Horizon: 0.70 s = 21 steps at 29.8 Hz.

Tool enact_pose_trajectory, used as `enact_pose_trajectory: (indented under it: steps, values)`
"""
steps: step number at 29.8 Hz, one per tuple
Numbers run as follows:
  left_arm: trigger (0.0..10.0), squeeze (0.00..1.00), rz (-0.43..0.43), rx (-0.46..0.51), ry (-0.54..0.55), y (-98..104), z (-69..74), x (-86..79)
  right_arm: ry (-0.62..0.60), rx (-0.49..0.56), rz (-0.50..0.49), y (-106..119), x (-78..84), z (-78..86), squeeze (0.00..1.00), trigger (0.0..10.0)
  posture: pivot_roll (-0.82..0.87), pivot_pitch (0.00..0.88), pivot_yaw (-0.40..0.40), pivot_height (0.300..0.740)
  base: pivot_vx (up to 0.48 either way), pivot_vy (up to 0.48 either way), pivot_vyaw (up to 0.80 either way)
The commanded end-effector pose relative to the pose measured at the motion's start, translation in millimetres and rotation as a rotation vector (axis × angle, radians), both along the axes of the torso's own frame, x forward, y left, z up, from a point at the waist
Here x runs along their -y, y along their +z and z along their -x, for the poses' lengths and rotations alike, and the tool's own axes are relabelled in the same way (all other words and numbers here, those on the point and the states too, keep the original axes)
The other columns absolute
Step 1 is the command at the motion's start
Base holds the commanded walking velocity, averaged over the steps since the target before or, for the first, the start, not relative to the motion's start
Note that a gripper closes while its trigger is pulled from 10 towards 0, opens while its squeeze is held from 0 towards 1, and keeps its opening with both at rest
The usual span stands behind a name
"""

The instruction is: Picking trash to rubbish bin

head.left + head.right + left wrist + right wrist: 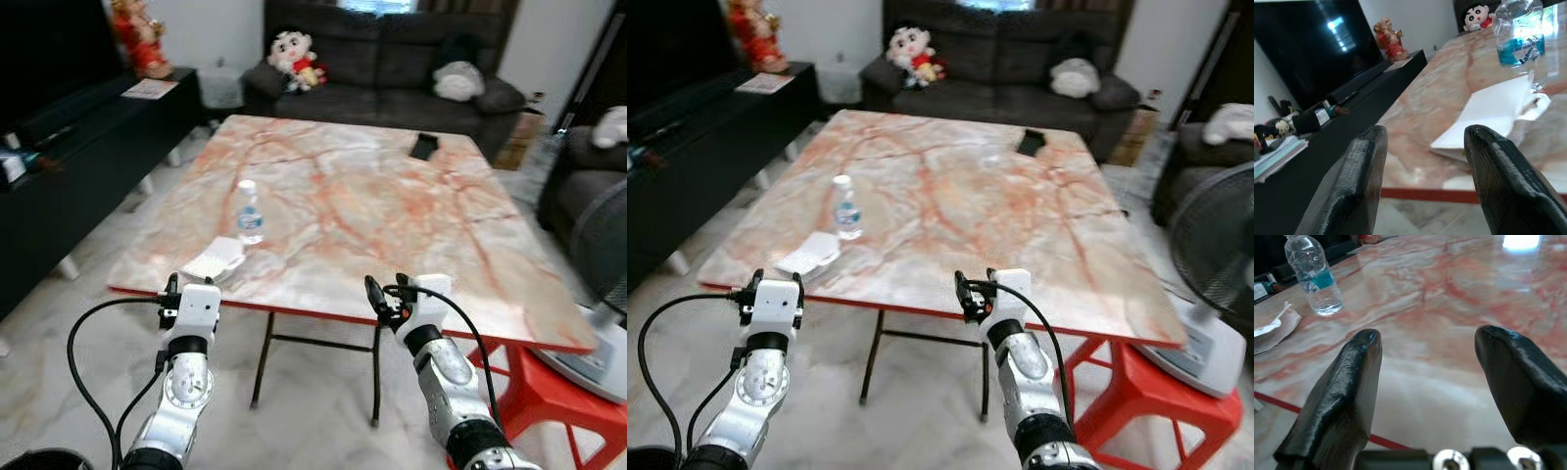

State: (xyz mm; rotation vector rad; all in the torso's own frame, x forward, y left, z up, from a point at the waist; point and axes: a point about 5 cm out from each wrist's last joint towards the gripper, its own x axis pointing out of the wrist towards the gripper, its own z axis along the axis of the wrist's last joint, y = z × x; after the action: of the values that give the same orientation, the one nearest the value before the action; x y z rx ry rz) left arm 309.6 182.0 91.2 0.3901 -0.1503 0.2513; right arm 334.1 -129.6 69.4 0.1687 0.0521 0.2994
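A clear plastic water bottle (250, 211) with a blue label stands upright near the left front of the marble table (392, 215). Just in front of it, by the table's front edge, lies a white paper wrapper (214, 260). My left gripper (172, 292) is held open just before that front edge, facing the wrapper (1488, 115) and the bottle (1520, 39). My right gripper (387, 291) is open too, at the front edge nearer the middle, over bare marble. In the right wrist view the bottle (1313, 276) and the wrapper (1271, 330) lie off to one side of the open gripper (1427, 382).
A black flat device (423, 147) lies at the table's far side. A dark sofa (392, 69) with a doll (294, 57) stands behind, a black TV console (78, 147) at left. A fan (602, 264) and a red stool (549, 392) are at right. A dark round rim (39, 458) shows bottom left.
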Motion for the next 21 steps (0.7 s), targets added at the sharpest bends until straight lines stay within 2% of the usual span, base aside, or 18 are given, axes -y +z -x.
enact_pose_trajectory:
  steps: [1,8,10,15,18,21]
  values:
    - [10.0,0.00,-0.003,0.007,-0.021,3.8,-2.7,6.6,-0.025,-0.007,0.005,-0.5,8.6,-0.1,0.00,10.0,-0.01,0.015,-0.078,0.740,0.000,0.000,0.00]
    - [10.0,0.00,-0.008,-0.016,-0.047,3.3,-4.8,6.8,-0.020,-0.010,0.002,-0.8,7.5,0.0,0.00,10.0,-0.01,0.018,-0.078,0.740,0.000,0.000,0.00]
    - [10.0,0.00,-0.026,-0.028,-0.048,4.5,-6.9,1.1,-0.015,-0.014,0.001,-1.3,6.0,0.3,0.00,10.0,0.00,0.019,-0.077,0.740,0.000,0.000,0.00]
    - [10.0,0.00,-0.016,-0.021,-0.028,5.8,-6.4,-0.8,-0.009,0.000,0.023,-0.7,4.5,0.8,0.00,10.0,0.00,0.015,-0.077,0.740,0.000,0.000,0.00]
    - [10.0,0.00,-0.008,-0.022,-0.025,6.0,-6.6,0.3,0.009,0.009,0.035,0.3,2.0,0.7,0.00,10.0,0.00,0.014,-0.077,0.740,0.000,0.000,0.79]
    - [10.0,0.00,0.000,-0.029,-0.018,5.6,-7.8,2.9,-0.009,-0.005,-0.008,0.4,2.3,-0.5,0.00,10.0,0.00,0.008,-0.076,0.740,0.000,0.000,0.53]
